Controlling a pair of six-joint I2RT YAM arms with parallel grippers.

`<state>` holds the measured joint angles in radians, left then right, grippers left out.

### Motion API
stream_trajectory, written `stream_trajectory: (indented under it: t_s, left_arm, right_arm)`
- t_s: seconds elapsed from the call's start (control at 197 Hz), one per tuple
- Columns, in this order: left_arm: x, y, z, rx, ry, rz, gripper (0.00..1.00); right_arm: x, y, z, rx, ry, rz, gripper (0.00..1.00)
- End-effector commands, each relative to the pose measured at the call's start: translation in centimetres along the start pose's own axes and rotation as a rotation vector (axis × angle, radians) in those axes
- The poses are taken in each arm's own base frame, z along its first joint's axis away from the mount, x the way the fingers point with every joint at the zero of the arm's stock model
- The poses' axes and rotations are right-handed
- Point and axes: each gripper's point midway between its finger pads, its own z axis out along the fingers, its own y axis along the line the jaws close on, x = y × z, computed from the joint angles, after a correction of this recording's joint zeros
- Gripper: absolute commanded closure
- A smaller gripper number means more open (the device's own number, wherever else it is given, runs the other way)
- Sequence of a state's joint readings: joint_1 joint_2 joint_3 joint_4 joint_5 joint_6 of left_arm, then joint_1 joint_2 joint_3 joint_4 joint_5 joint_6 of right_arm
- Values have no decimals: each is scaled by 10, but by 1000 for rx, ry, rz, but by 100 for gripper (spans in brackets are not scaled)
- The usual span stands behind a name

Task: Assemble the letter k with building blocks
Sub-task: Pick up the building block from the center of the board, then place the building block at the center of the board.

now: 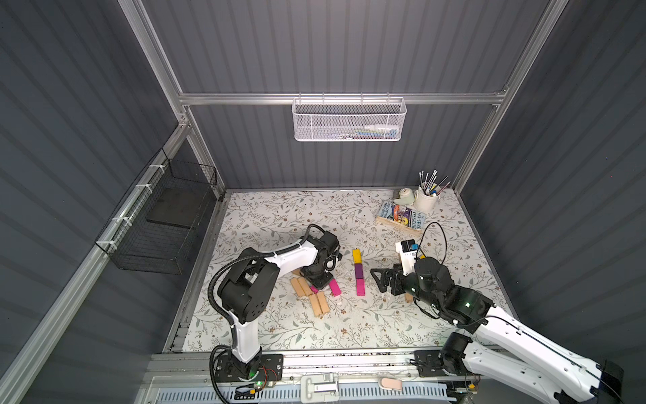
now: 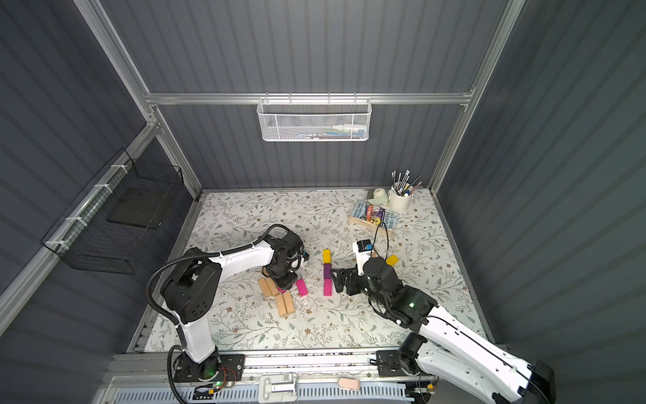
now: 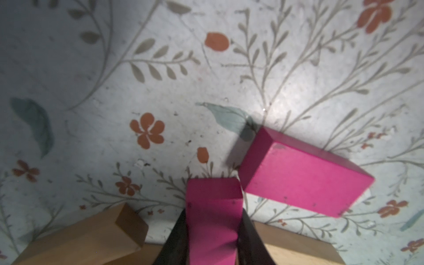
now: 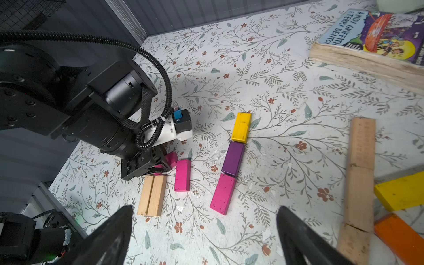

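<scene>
Three painted wooden bars (image 4: 233,158), yellow-purple-magenta, lie end-to-end on the table (image 1: 349,217), long axis front-to-back. Left end effector (image 3: 214,229) pinches another magenta wooden bar (image 3: 213,199) to their left; right end effector (image 4: 205,211) wide, empty.

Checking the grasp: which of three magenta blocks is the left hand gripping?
The magenta block pinched between the left hand's fingers. The loose magenta block lies flat beside it; the third block closes the yellow-purple row.

Left claw (image 1: 315,284) at magenta block (image 1: 314,289), tan blocks (image 1: 320,305) beside, three-colour column (image 1: 358,272) apart
</scene>
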<state>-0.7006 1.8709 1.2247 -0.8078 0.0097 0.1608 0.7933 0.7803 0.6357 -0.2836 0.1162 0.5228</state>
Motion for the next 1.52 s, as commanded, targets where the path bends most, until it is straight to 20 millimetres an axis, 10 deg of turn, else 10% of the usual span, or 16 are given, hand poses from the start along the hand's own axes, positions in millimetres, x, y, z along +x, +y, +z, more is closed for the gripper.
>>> stream_trajectory:
  t_s: [0.0, 0.162, 0.446, 0.822, 1.517]
  left_arm:
    - [-6, 3, -5, -11, -22, 7, 77]
    - [-21, 2, -34, -13, -109, -7, 82]
    - [-116, -48, -98, 92, -449, -12, 84]
    - [-198, -71, -52, 4, -413, -8, 81]
    - [-224, -84, 4, -21, -371, 7, 62]
  right_arm:
    - [-11, 2, -4, 5, -32, -3, 3]
    - [-18, -6, -10, 41, -70, 20, 3]
    - [-30, -50, -43, 249, -202, 136, 3]
    - [-14, -71, -58, 307, -217, 223, 4]
    - [-1, -79, -55, 347, -170, 242, 4]
